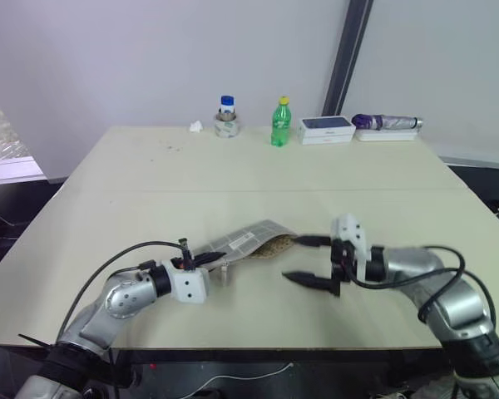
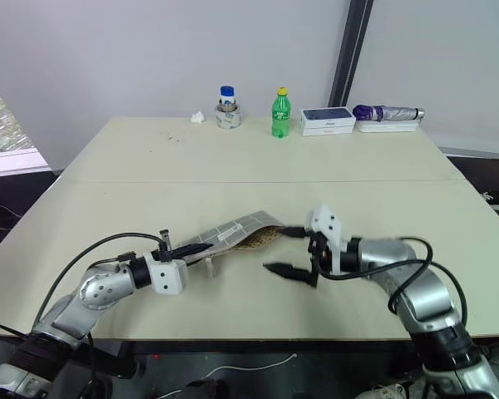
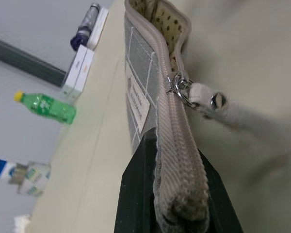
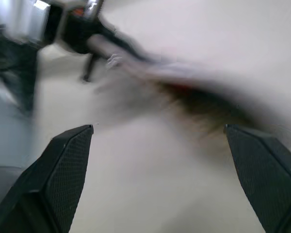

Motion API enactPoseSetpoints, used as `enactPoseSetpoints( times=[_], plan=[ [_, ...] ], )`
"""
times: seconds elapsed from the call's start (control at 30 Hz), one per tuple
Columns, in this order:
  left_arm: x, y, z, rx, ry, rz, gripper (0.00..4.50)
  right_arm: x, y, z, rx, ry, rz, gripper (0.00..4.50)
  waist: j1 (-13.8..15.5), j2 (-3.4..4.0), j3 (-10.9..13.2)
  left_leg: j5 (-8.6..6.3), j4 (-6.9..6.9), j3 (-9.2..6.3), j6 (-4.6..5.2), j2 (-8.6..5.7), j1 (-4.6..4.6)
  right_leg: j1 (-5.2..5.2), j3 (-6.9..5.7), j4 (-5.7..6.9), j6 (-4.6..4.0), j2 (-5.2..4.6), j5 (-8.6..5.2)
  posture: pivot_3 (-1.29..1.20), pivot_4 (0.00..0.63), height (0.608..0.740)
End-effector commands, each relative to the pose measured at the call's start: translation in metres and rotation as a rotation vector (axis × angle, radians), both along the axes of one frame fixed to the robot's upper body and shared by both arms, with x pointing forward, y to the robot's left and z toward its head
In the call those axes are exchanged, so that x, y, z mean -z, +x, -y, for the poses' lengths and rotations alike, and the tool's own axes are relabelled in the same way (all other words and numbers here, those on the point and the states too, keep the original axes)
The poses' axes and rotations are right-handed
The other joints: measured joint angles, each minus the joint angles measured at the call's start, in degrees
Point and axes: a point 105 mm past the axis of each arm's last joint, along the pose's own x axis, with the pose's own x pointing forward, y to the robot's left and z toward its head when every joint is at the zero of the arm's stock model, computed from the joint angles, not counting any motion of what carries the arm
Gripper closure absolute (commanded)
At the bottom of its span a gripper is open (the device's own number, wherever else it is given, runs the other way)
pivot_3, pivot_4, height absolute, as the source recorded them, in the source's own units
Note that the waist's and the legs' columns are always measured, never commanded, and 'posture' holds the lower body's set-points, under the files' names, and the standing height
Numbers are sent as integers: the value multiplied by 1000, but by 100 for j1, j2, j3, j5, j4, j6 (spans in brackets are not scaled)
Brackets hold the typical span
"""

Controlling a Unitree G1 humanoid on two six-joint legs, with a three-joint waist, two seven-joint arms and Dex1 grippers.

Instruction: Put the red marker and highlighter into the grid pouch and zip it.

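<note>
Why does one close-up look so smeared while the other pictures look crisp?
Right wrist view: motion blur smears the grid pouch and the left gripper; only the right gripper's own fingers stay sharp. Left wrist view: the zipper pull is crisp, the green bottle soft. Eye views: evenly lit, sharp.

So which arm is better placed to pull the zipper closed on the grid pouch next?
The right. The left end effector is shut on the grid pouch's closed end, anchoring it. The right end effector hangs open and empty beside the open mouth, so it looks free to take the zipper pull tab.
</note>
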Motion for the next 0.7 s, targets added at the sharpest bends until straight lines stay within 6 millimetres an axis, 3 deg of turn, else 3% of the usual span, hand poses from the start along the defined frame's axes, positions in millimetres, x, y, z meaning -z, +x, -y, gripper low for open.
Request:
enactPoseSetpoints(
  times=[0.03,0.2,0.43,0.7],
  plan=[
    [-12,4,15,21,0,61,4500,5,-13,-25,-31,62,-36,29,-33,2,1,0,0,0,0,-1,0,-4,3,2,0,0,0,0,150,740],
    [-24,8,22,41,4,101,4500,17,-6,-46,-12,63,-71,29,-66,3,2,1,3,-4,-2,-1,6,-10,7,17,-2,13,1,0,150,740],
    [-27,8,19,47,52,134,4500,7,18,-72,28,155,-53,29,-53,2,2,1,-3,-2,-3,-2,-1,-16,9,6,-2,12,1,0,150,740],
    [-31,6,19,42,44,135,4500,10,18,-92,-31,170,-56,29,-36,2,2,1,-1,-2,-2,-2,-1,-16,9,7,-2,12,1,0,150,740]
  ],
)
